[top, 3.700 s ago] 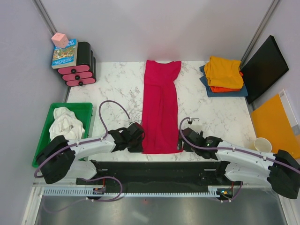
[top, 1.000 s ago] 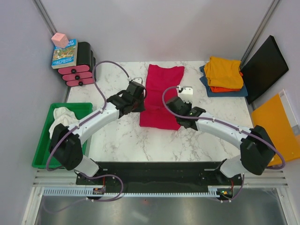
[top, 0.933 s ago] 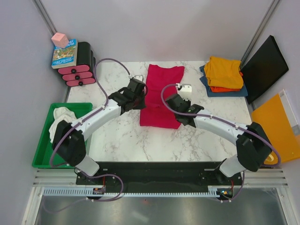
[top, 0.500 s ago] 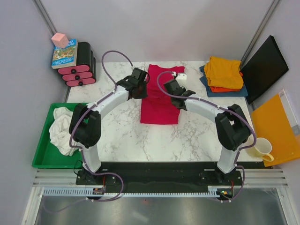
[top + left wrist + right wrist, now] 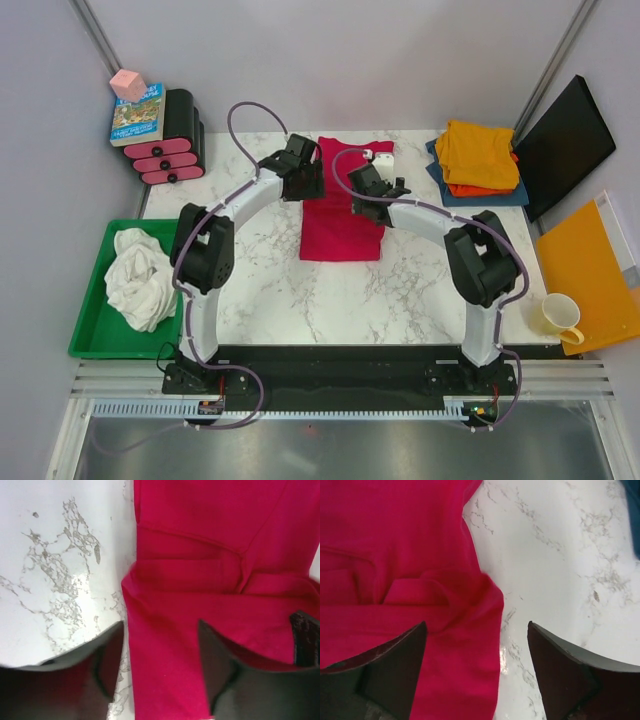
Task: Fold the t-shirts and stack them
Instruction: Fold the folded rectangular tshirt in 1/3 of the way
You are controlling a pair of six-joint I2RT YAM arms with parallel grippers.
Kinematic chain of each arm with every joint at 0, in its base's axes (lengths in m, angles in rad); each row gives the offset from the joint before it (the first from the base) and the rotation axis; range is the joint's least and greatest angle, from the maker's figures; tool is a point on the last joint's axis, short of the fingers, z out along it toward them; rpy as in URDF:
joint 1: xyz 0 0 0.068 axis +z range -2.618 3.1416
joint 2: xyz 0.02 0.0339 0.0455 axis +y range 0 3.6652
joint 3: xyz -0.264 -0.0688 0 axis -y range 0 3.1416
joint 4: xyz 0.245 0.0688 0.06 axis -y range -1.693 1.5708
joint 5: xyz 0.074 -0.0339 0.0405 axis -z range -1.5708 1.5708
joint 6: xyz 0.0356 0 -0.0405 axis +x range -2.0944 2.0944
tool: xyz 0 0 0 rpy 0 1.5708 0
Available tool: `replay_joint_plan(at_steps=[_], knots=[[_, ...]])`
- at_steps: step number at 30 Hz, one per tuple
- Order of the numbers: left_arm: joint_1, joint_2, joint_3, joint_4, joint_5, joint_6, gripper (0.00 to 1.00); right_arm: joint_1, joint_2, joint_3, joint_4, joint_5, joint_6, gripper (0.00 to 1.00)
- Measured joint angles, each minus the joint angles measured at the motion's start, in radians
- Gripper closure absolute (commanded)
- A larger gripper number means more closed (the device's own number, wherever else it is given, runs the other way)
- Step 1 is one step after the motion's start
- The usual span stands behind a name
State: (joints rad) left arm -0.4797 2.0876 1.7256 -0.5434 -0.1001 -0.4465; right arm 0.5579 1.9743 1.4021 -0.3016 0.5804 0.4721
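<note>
Overhead view alone gave the layout: crimson t-shirt (image 5: 340,212) folded to a short rectangle on the marble table (image 5: 260,280), toward its far edge. The left gripper (image 5: 308,182) sat at the middle of its left side and the right gripper (image 5: 368,186) at its far right side. A stack of folded t-shirts (image 5: 478,160), yellow-orange over orange over blue, lay at far right, and a white t-shirt (image 5: 135,275) lay crumpled in the green bin (image 5: 85,340) beside the table's left edge. Only the wrist views showed the jaws clearly. Left wrist: fingers (image 5: 102,667) spread, nothing pinched, the shirt's left edge running between them, one finger over bare marble, the other over red cloth. Right wrist: jaws likewise spread wide and empty, the shirt's right edge between them, a rumpled fold just ahead. Could not tell whether any tip touched cloth.
</note>
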Motion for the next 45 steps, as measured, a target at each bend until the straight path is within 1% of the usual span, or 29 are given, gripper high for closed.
replay_joint_plan(at_steps=[2, 3, 4, 5, 6, 7, 8, 9, 10, 12, 15, 19, 23, 26, 30, 36, 42, 45], knots=[[-0.001, -0.019, -0.016, 0.003, -0.004, -0.002, 0.23, 0.002, -0.051, -0.031, 0.003, -0.006, -0.005, 0.11], [-0.002, -0.041, -0.035, 0.003, -0.005, -0.003, 0.23, 0.004, -0.085, -0.047, 0.003, -0.008, -0.005, 0.18], [-0.005, -0.071, -0.064, 0.002, -0.008, -0.003, 0.24, 0.009, -0.122, -0.065, 0.004, -0.01, -0.005, 0.24], [-0.007, -0.099, -0.087, 0.001, -0.01, -0.003, 0.26, 0.015, -0.162, -0.085, 0.01, -0.015, -0.005, 0.32], [-0.011, -0.135, -0.121, 0.009, -0.011, -0.003, 0.29, 0.023, -0.203, -0.108, 0.018, -0.026, -0.003, 0.54], [-0.017, -0.175, -0.156, 0.011, -0.011, -0.005, 0.35, 0.035, -0.239, -0.133, 0.027, -0.034, 0.001, 0.63], [-0.023, -0.212, -0.191, 0.019, -0.01, -0.006, 0.37, 0.05, -0.27, -0.159, 0.042, -0.044, 0.003, 0.7], [-0.032, -0.247, -0.225, 0.029, -0.006, -0.009, 0.38, 0.065, -0.289, -0.179, 0.054, -0.053, 0.006, 0.8], [-0.042, -0.275, -0.258, 0.04, -0.003, -0.012, 0.4, 0.084, -0.3, -0.198, 0.068, -0.061, 0.018, 0.82], [-0.066, -0.302, -0.311, 0.064, 0.006, -0.016, 0.41, 0.12, -0.29, -0.226, 0.091, -0.081, 0.036, 0.85], [-0.107, -0.282, -0.368, 0.093, 0.023, -0.028, 0.43, 0.154, -0.232, -0.262, 0.116, -0.115, 0.061, 0.86], [-0.146, -0.224, -0.41, 0.111, 0.045, -0.042, 0.47, 0.155, -0.161, -0.299, 0.129, -0.138, 0.09, 0.87], [-0.174, -0.209, -0.467, 0.12, 0.052, -0.058, 0.48, 0.159, -0.156, -0.362, 0.148, -0.138, 0.123, 0.88], [-0.196, -0.215, -0.526, 0.165, 0.048, -0.079, 0.49, 0.18, -0.197, -0.428, 0.184, -0.13, 0.154, 0.87], [-0.238, -0.279, -0.621, 0.214, 0.042, -0.117, 0.51, 0.224, -0.259, -0.512, 0.2, -0.115, 0.195, 0.88], [-0.366, -0.394, -0.782, 0.283, 0.004, -0.201, 0.53, 0.311, -0.377, -0.651, 0.206, -0.087, 0.271, 0.87], [-0.531, -0.533, -0.942, 0.315, -0.021, -0.318, 0.54, 0.423, -0.532, -0.768, 0.103, -0.075, 0.368, 0.87], [-0.589, -0.609, -1.014, 0.304, -0.022, -0.379, 0.54, 0.48, -0.609, -0.811, 0.033, -0.079, 0.427, 0.85]])
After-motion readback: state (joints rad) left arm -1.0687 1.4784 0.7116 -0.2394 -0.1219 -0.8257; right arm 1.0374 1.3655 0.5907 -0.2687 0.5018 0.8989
